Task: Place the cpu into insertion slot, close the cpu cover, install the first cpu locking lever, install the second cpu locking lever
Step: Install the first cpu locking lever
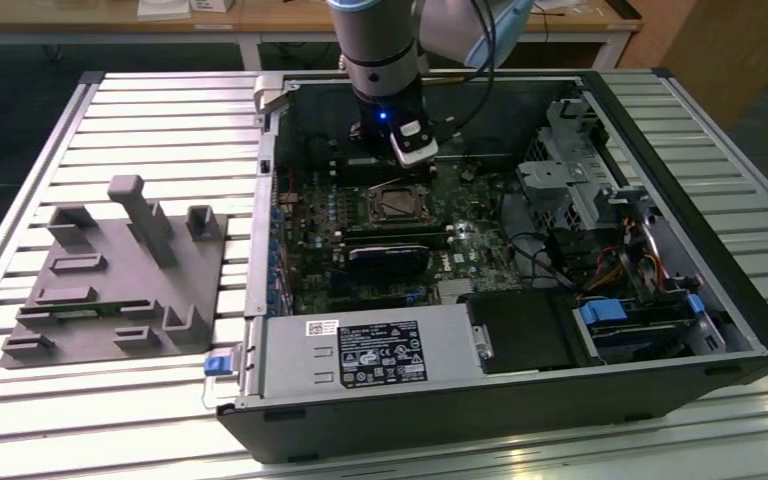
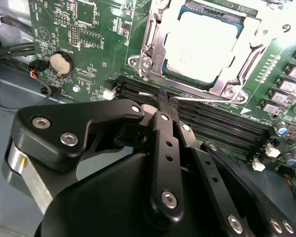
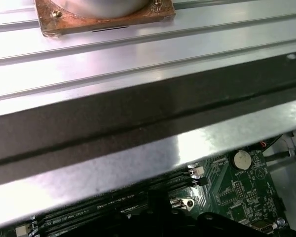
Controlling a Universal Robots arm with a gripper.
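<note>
Locate the gripper [image 2: 164,101] inside the open computer case [image 1: 758,330]. It hangs on the arm above the green motherboard [image 2: 103,29]. In the second wrist view its fingers appear drawn together at the tips with nothing between them, so treat the gripper as clenched and empty. Take the long black memory slots [image 2: 222,123] as your reference. In the second wrist view the fingertips show directly in front of these slots, and the task parts lie on the far side of them. The cpu [image 2: 202,42] lies flat in the insertion slot [image 1: 398,205], just beyond the memory slots. The cpu cover [image 2: 160,44] lies down around it, and the pale top of the chip shows through the square window. Judge the placing and cover-closing steps as done. The cpu is apart from the gripper, not held and not touched. The line from the fingertips to the cpu crosses the memory slots roughly at right angles to their long axis, and the fingers point along that line toward the socket. In the exterior view the gripper stands just beside the insertion slot, on the side of the memory slots. How high the tips are above the board cannot be told.
</note>
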